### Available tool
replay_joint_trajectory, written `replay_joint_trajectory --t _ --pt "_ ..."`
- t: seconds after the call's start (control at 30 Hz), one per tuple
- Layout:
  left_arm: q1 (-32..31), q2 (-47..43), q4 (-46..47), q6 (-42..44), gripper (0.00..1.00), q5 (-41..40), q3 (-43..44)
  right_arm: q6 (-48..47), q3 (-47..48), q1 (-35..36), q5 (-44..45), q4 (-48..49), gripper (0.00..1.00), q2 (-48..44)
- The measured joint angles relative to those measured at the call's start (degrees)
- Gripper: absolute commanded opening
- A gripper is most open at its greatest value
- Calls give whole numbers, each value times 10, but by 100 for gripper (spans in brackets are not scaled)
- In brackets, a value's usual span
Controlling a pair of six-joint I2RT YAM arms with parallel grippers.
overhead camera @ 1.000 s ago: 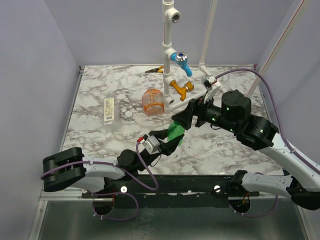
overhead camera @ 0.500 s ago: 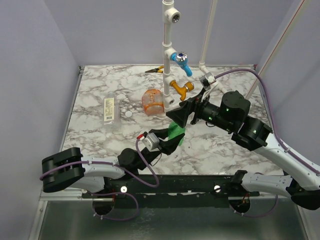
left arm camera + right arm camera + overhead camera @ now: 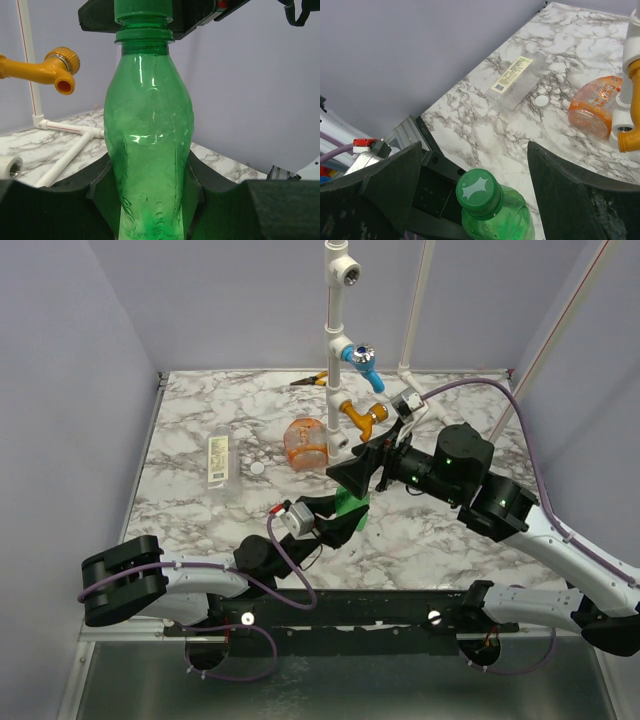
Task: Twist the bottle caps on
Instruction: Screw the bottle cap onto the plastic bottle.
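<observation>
My left gripper is shut on the lower body of the slim green bottle and holds it upright; its fingers press both sides in the left wrist view. The dark green cap sits on the bottle's neck, also seen from the left wrist. My right gripper is open just above the cap, its fingers well apart on either side and not touching it. The white cap lies loose between the clear labelled bottle and the orange bottle, both lying on the table.
The white pipe frame stands at the back middle with a blue tap and an orange tap close behind the right gripper. Pliers lie at the far edge. Side walls close in on the table.
My right gripper has moved a little left over the bottle top and its jaws have spread. The left gripper and green bottle have stayed still.
</observation>
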Motion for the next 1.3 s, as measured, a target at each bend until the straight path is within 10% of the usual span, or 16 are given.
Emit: replay_joint_trajectory --t 1.3 --pt "11 3 -5 -40 0 16 0 -5 -9 58 28 15 88 9"
